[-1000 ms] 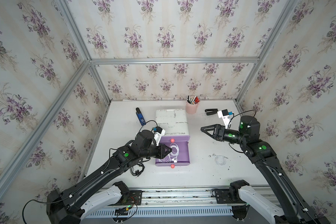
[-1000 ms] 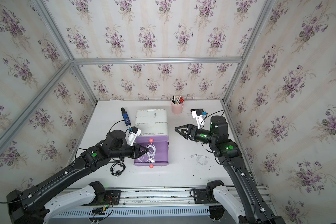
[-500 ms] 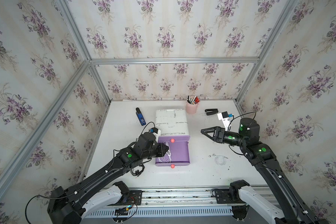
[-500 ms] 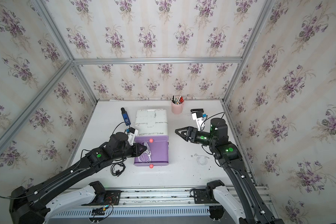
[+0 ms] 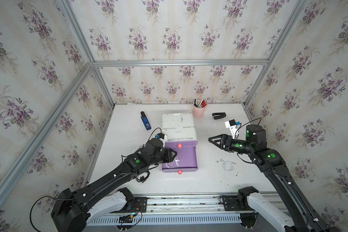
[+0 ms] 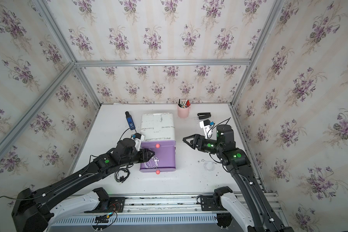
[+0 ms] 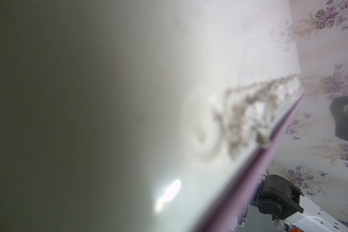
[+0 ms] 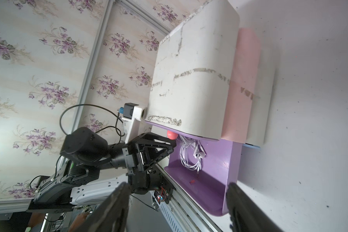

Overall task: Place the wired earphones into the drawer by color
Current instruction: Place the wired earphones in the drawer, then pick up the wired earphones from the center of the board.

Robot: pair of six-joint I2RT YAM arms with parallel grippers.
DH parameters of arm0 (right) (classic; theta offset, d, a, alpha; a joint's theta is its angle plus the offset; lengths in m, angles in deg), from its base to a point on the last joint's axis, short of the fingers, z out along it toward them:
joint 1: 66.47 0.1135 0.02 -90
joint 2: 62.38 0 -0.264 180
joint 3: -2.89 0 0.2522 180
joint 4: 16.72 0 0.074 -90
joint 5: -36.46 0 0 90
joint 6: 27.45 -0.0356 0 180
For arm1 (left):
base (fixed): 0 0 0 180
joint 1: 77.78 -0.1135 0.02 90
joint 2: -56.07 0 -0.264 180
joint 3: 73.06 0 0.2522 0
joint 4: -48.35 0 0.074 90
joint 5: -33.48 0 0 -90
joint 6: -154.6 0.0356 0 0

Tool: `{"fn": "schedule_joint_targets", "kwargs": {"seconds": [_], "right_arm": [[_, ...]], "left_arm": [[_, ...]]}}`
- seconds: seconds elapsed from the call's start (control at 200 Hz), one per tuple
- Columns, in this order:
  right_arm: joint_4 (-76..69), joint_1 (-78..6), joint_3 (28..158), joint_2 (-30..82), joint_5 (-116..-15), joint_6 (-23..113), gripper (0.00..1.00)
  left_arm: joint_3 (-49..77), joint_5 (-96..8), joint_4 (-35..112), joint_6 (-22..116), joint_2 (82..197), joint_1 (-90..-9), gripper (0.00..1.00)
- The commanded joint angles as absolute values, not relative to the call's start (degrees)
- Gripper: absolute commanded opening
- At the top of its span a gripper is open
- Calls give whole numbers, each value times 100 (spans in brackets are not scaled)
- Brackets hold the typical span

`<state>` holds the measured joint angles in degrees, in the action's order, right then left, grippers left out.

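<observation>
The lower purple drawer (image 5: 188, 158) (image 6: 167, 158) (image 8: 215, 160) of the white cabinet (image 5: 178, 126) stands pulled out. A white wired earphones bundle (image 5: 172, 165) (image 6: 151, 164) (image 8: 191, 156) lies in its left part. My left gripper (image 5: 175, 155) (image 6: 153, 154) (image 8: 173, 145) hovers just above that bundle at the drawer's left wall, its jaws slightly open and holding nothing. Another white bundle (image 5: 227, 165) (image 6: 208, 165) lies on the table right of the drawer. A black bundle (image 5: 142, 177) (image 6: 122, 175) lies under my left arm. My right gripper (image 5: 210, 139) (image 6: 184, 139) (image 8: 177, 184) hangs wide open and empty right of the cabinet.
The upper purple drawer with a red knob (image 5: 179, 145) is shut. A pink pen cup (image 5: 199, 110), a black stapler (image 5: 219, 115) and a blue device (image 5: 146, 121) stand at the back. The left wrist view is a blur of the cabinet's white side (image 7: 209, 80).
My left gripper carried the white bundle down to the drawer's left side, and its jaws have parted. The bundle now lies loose in the drawer. The right arm has barely moved.
</observation>
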<state>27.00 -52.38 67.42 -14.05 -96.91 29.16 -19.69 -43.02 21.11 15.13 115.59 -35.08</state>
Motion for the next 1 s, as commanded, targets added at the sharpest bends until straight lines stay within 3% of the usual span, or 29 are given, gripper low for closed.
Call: {"fn": "schedule_joint_targets", "kwargs": {"seconds": [0.0,0.475,0.644,0.819,0.999], "right_arm": [[2952,-5274,6720,-1482,-9481,3079,78],[3563,-5344,6675,-1558,-8694,3055,78],[4763,-5516,6614,-1335,-6829,3082,77],[5204,-5866,6303,-1381,-5657,3006,76],[5145,-5909,5542,-1408,-5738,2649,71]], "left_arm": [[-2036,-4124,1963,1451,11618,-3494,43],[-1678,-3950,1428,1542,11075,-3486,79],[-1463,-3805,1157,1608,10702,-3484,85],[-1173,-3271,1203,1856,10377,-3483,91],[-941,-2901,1290,2171,10208,-3463,93]]}}
